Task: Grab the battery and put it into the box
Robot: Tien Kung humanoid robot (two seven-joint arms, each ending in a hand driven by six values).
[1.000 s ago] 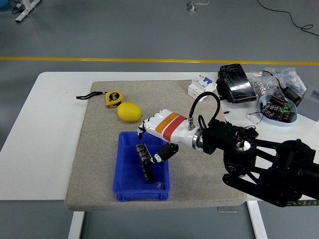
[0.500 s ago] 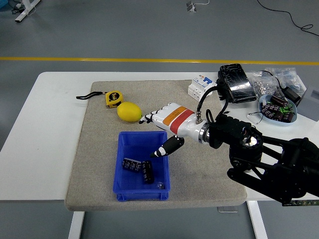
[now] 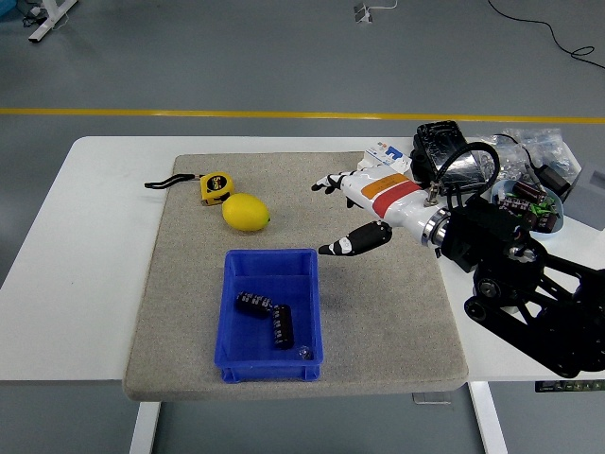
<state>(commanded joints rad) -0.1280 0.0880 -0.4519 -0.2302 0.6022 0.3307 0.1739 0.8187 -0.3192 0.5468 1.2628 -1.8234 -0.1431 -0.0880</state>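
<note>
I am looking down on a white desk [image 3: 57, 284] standing on a grey floor [image 3: 236, 57] that is carrying one yellow line [image 3: 189, 113] across it, with a cable [image 3: 548, 38] trailing at the top right. One beige mat [image 3: 189, 312] is covering the middle of the desk. On the mat one blue box [image 3: 269, 364] is sitting near the front edge, and two batteries are lying inside it: one battery [image 3: 253, 304] resting crosswise and a second battery [image 3: 281, 328] lying just beside it, the two touching or nearly so. A small clear thing is glinting in the box's front right corner; I cannot tell what it is. Behind the box one lemon [image 3: 246, 212] is resting on the mat, and one yellow tape measure [image 3: 215, 187] with a black strap is lying just behind it. I am holding my right hand [image 3: 354, 210] above the mat, to the right of the box and clear of it, with the fingers spread loosely and grasping nothing, the thumb pointing toward the box. At the desk's right end, off the mat, one blue bowl [image 3: 558, 225] of small dark parts is sitting among clear bags [image 3: 529, 151] and one black case [image 3: 442, 151]; a white box is standing on the mat's back right corner.
</note>
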